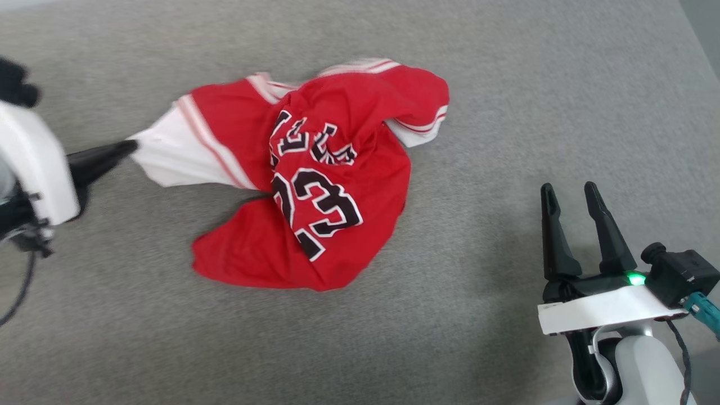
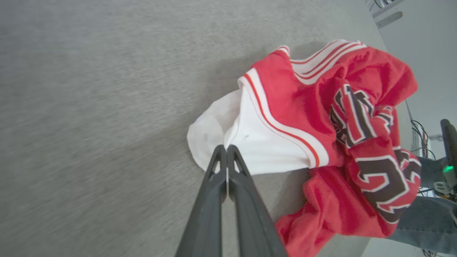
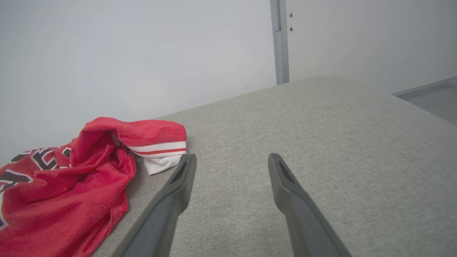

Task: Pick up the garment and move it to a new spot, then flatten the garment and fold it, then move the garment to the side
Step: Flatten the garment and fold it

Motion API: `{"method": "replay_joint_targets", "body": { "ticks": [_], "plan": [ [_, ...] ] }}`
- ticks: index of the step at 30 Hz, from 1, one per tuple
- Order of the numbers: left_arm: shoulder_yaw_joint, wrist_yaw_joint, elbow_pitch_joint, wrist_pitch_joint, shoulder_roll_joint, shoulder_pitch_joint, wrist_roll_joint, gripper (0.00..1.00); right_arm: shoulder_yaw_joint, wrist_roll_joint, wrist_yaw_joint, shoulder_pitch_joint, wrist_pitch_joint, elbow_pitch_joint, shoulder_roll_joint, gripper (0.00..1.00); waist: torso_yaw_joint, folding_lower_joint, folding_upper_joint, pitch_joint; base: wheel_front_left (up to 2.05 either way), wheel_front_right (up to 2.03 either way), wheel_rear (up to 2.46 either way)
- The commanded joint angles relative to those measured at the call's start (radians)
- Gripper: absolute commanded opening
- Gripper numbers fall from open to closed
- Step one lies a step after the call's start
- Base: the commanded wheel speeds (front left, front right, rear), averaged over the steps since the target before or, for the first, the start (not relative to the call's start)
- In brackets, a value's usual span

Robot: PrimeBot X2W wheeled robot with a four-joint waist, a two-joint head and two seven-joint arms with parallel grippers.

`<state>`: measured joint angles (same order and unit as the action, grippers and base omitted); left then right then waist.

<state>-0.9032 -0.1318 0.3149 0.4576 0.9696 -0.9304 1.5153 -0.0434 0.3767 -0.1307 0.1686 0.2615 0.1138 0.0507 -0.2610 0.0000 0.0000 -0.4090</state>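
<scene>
The garment (image 1: 332,180) is a red jersey with white striped trim, crumpled on the grey surface, its black number 23 and lettering facing up. My left gripper (image 1: 130,147) is shut on the white sleeve end at the garment's left side, pulling it into a point. In the left wrist view the two fingers press together at the gripper (image 2: 226,149), pinching the white cloth of the garment (image 2: 321,117). My right gripper (image 1: 569,194) stands open at the lower right, apart from the cloth. In the right wrist view this gripper (image 3: 232,160) holds nothing, with the garment (image 3: 71,185) to its left.
The grey fabric surface (image 1: 506,84) spreads wide around the jersey. A pale wall (image 3: 125,53) with a grey vertical strip (image 3: 280,43) rises behind the surface's far edge. Cables and a person's denim-clad leg (image 2: 425,221) show at the right of the left wrist view.
</scene>
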Motion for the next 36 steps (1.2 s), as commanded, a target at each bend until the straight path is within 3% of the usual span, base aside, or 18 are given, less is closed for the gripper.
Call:
{"method": "replay_joint_targets", "body": {
  "ticks": [1,11,18,23,24,26,33,36],
  "plan": [
    [0.008,0.002,0.006,-0.017,0.016,0.019,0.015,0.00,0.002,-0.010,0.000,-0.006,0.005,0.005,0.001,1.00,0.028,0.0000,0.0000,0.025,0.00,0.00,0.00],
    [-0.026,0.002,0.195,-0.132,0.136,0.086,-0.082,0.00,0.009,-0.029,0.000,-0.014,0.005,0.019,0.001,1.00,0.055,0.0000,0.0000,0.060,0.00,0.00,0.00],
    [-0.061,0.002,0.293,-0.201,0.112,0.095,-0.129,0.00,0.019,-0.039,0.000,-0.030,0.005,0.018,0.000,1.00,0.049,0.0000,0.0000,0.070,0.00,0.00,0.00],
    [-0.075,0.002,0.314,-0.264,0.063,0.086,-0.132,0.00,0.029,-0.058,0.000,-0.035,0.005,0.019,0.001,1.00,0.056,0.0000,0.0000,0.078,0.00,0.00,0.00],
    [-0.078,0.002,0.316,-0.282,0.055,0.080,-0.136,0.20,0.028,-0.064,0.000,-0.035,0.005,0.021,0.000,1.00,0.060,0.0000,0.0000,0.081,0.00,0.00,0.00],
    [-0.085,0.002,0.318,-0.335,0.043,0.074,-0.155,1.00,0.023,-0.081,0.000,-0.033,0.005,0.027,0.000,1.00,0.070,0.0000,0.0000,0.091,0.00,0.00,0.00],
    [-0.099,0.002,0.298,-0.649,-0.035,0.168,-0.195,1.00,-0.008,-0.198,0.000,0.021,0.004,0.142,0.000,1.00,0.147,0.0000,0.0000,0.161,0.00,0.00,0.00],
    [-0.077,0.002,0.306,-0.714,-0.095,0.224,-0.215,1.00,-0.006,-0.264,0.000,0.088,-0.059,0.195,0.001,1.00,0.192,0.0000,0.0000,0.181,0.00,0.00,0.00]
  ]
}}
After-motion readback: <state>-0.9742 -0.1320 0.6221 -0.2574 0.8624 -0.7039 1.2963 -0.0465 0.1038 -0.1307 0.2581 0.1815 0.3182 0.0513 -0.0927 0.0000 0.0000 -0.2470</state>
